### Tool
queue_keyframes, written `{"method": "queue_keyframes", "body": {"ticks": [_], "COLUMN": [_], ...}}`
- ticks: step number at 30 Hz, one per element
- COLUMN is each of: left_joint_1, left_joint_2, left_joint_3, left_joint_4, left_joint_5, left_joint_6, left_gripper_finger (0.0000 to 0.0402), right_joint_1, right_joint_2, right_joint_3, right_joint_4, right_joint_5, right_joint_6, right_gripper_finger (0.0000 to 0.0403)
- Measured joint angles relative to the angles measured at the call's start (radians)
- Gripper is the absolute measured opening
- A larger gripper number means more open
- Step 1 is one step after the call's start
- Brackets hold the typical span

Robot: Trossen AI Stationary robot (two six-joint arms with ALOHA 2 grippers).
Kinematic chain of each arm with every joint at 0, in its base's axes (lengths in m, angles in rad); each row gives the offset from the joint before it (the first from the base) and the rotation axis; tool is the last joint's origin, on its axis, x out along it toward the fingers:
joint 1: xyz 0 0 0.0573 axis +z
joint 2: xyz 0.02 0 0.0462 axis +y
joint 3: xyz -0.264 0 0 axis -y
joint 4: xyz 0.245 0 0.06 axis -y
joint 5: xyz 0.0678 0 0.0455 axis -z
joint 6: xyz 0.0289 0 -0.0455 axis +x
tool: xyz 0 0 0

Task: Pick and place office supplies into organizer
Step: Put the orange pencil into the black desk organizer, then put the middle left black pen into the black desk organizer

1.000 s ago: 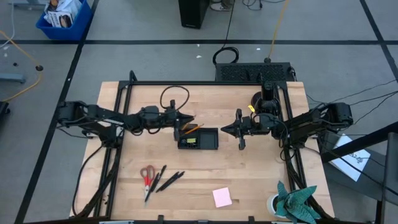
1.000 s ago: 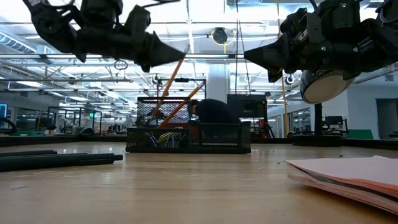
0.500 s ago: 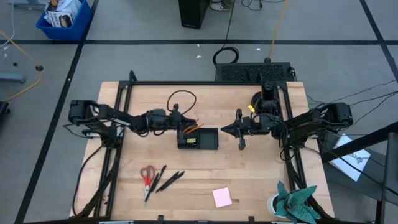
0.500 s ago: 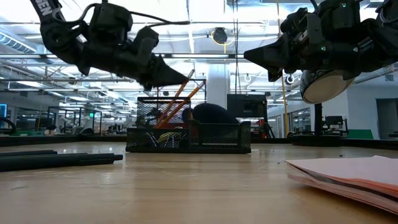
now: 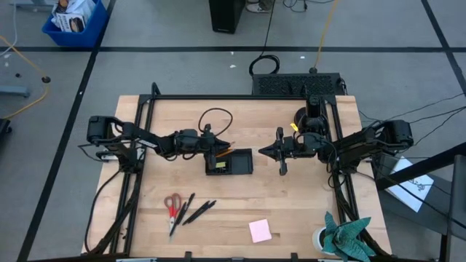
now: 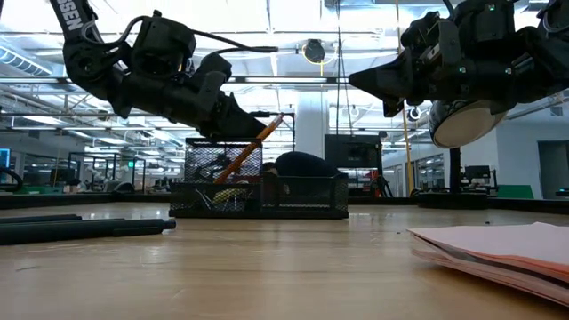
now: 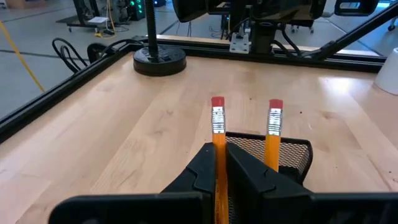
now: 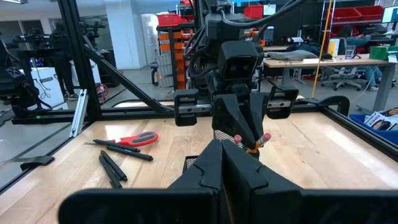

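Note:
The black mesh organizer (image 5: 228, 161) (image 6: 258, 191) stands mid-table. A yellow-green bit (image 5: 220, 167) lies in it, and an orange pencil (image 7: 273, 134) leans in its tall compartment. My left gripper (image 5: 215, 145) (image 7: 219, 171) hangs low over the organizer's left end, shut on a second orange pencil (image 7: 217, 134) (image 6: 260, 140). To the organizer's right my right gripper (image 5: 263, 151) (image 8: 221, 165) hovers shut, holding nothing. The red-handled scissors (image 5: 172, 206), dark pens (image 5: 193, 210) and pink sticky pad (image 5: 260, 231) lie near the front edge. My left gripper pinches the pencil's shaft (image 7: 218, 152) between its two fingers, which cross the pencil at a steep angle. It comes from the table's left, slanting down. The eraser end (image 7: 217, 103) sticks out past the fingertips, tilted up toward the right. The lower end reaches down into the tall compartment (image 6: 222, 173).
A round black camera mount base (image 5: 302, 116) (image 7: 159, 60) sits at the far right. A plant in a white pot (image 5: 341, 236) stands at the near right corner. Black frame rails run along the table's left and right sides. Bare wood lies between the organizer and the front supplies.
My left gripper has come down over the organizer's left end, bringing the held pencil lower and tipping it flatter into the tall compartment. The organizer has slid a little toward the table's left.

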Motion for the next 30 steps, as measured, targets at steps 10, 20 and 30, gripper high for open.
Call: {"method": "queue_keyframes", "body": {"ticks": [10, 20, 30], "left_joint_1": [-0.005, -0.007, -0.040], "left_joint_2": [0.000, 0.000, -0.139], "left_joint_3": [0.000, 0.000, -0.001], "left_joint_4": [0.024, 0.031, 0.018], "left_joint_5": [0.003, 0.003, 0.019], "left_joint_6": [-0.031, -0.048, 0.003], "left_gripper_finger": [0.0034, 0.0129, 0.0152], "right_joint_1": [0.000, 0.000, 0.000], "right_joint_2": [0.000, 0.000, 0.000], "right_joint_3": [0.000, 0.000, 0.000], "right_joint_4": [0.000, 0.000, 0.000], "right_joint_5": [-0.002, -0.003, -0.003], "right_joint_6": [0.000, 0.000, 0.000], "right_gripper_finger": [0.0000, 0.0000, 0.0000]}}
